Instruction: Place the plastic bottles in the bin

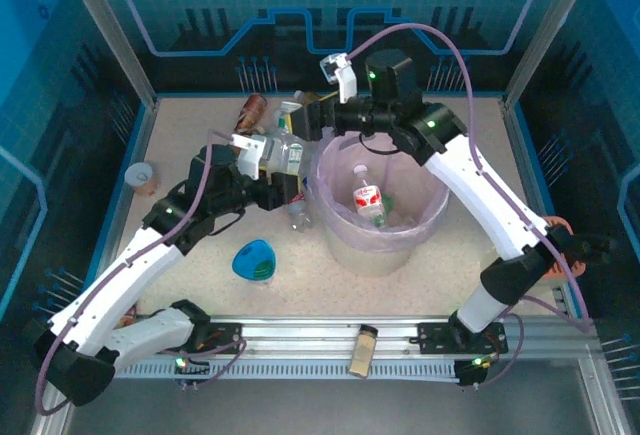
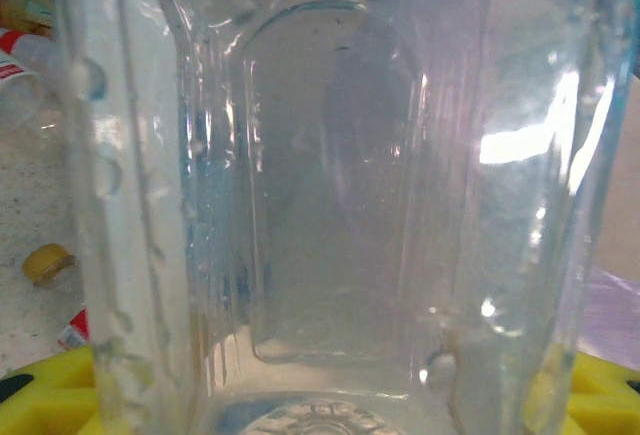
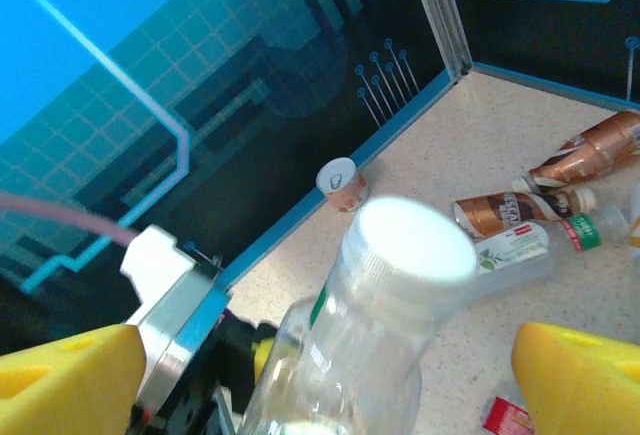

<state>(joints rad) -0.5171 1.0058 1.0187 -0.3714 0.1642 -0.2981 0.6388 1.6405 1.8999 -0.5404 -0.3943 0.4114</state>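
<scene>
My left gripper (image 1: 287,177) is shut on a clear plastic bottle (image 1: 287,150), holding it upright just left of the bin (image 1: 430,217). In the left wrist view the bottle's ribbed wall (image 2: 330,205) stands between my yellow fingertips (image 2: 40,400). My right gripper (image 1: 303,118) is open around the same bottle's white cap (image 3: 410,240), its yellow pads (image 3: 580,370) well clear on both sides. One bottle with a red label (image 1: 368,198) lies inside the bin. Several more bottles lie at the back: two brown-labelled (image 3: 505,212) (image 3: 590,150), one green-capped (image 3: 525,248).
A tan paper cup (image 1: 143,177) stands by the left wall. A blue teardrop dish (image 1: 254,260) lies in front of the left arm. A small jar (image 1: 363,349) rests on the near rail. A loose yellow cap (image 2: 47,262) lies on the table.
</scene>
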